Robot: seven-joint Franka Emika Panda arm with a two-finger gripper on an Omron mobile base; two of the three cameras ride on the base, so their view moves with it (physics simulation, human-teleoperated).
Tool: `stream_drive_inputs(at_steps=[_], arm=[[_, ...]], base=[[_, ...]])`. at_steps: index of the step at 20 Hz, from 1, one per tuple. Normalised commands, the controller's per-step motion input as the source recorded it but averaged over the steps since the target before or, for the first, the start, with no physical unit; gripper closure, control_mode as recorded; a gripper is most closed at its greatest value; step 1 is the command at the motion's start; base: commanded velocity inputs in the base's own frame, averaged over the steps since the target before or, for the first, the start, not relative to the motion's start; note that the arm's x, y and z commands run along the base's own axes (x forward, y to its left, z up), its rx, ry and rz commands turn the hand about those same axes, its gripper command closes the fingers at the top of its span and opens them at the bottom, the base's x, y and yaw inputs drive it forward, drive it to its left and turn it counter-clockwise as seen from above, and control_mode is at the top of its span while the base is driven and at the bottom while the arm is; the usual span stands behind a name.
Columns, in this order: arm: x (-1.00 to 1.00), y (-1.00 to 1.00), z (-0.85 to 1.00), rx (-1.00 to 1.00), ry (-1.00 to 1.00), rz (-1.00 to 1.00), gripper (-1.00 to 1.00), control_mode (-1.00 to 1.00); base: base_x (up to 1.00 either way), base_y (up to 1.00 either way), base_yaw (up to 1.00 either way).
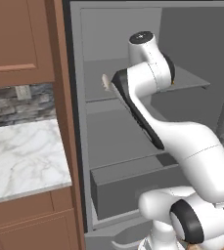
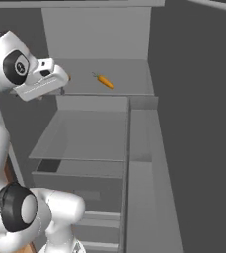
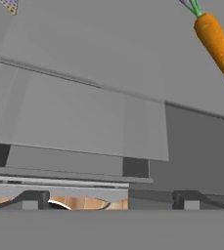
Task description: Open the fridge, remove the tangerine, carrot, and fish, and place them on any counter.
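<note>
The fridge (image 1: pixel 123 146) stands open, and my arm reaches in over its upper shelf (image 2: pixel 124 79). The carrot (image 2: pixel 104 81) lies on that shelf, orange with a green top, to the right of my hand (image 2: pixel 40 81). In the hand view the carrot (image 3: pixel 216 44) sits at the upper right, well off from my gripper (image 3: pixel 108 202), whose fingertips (image 3: pixel 33 200) stand wide apart with nothing between them. A sliver of orange, likely the tangerine (image 2: pixel 68 77), peeks out beside the hand. A pale slim end, likely the fish (image 1: pixel 105 82), shows at the shelf's left, behind my arm.
The white marble counter (image 1: pixel 20 156) lies left of the fridge, past a brown cabinet side panel (image 1: pixel 64 112). Lower grey shelves (image 2: pixel 85 138) and a drawer (image 1: pixel 133 190) sit below my arm. The open fridge door (image 2: pixel 198 128) stands to the right.
</note>
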Motion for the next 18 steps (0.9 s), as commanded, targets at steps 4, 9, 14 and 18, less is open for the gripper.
stream_drive_inputs(at_steps=[4,9,14,18], arm=[[0.0,0.0,0.0,0.0,0.0,0.0,-1.0,1.0],[0.12,0.0,-0.03,0.0,-0.09,0.05,-1.0,-1.0],[0.17,0.0,-0.07,0.01,-0.34,0.1,-1.0,-1.0],[0.09,-0.14,-0.03,0.04,-0.32,0.04,-1.0,-1.0]], base=[[0.66,0.0,0.0],[0.26,0.0,0.02],[0.0,0.0,0.0],[0.0,0.0,0.0]])
